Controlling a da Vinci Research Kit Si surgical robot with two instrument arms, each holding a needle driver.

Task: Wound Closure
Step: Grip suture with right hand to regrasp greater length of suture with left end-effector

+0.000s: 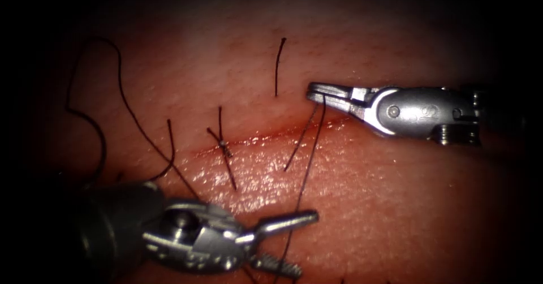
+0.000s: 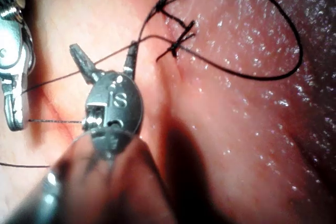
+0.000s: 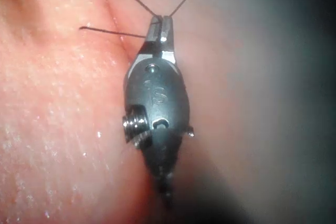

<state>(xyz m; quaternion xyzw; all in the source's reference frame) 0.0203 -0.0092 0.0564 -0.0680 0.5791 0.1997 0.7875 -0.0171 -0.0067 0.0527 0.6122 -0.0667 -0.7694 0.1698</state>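
Right tool [image 1: 313,91]: enters from the right, above the cut; jaws closed on the thread [image 1: 308,165]. Seen from its own wrist camera [image 3: 160,24], the closed jaws pinch the thread at their tip.

Left tool [image 1: 291,241]: low in the endoscope view, below the cut; jaws spread apart, holding nothing. A strand of thread runs down between the two jaws. In its own wrist view [image 2: 105,59], the jaws stand open in a V with thread passing by them.

Thread: two strands hang from the right tool's jaws, one ending on the tissue [image 1: 396,205] just below the cut [image 1: 271,138], the other running down past the left tool.

Knot [image 1: 224,144]: tied stitch on the cut, left of the right tool, with short tails.

Loose thread [image 1: 102,131]: long loop lying on the tissue at far left.

Needle: cannot be made out.
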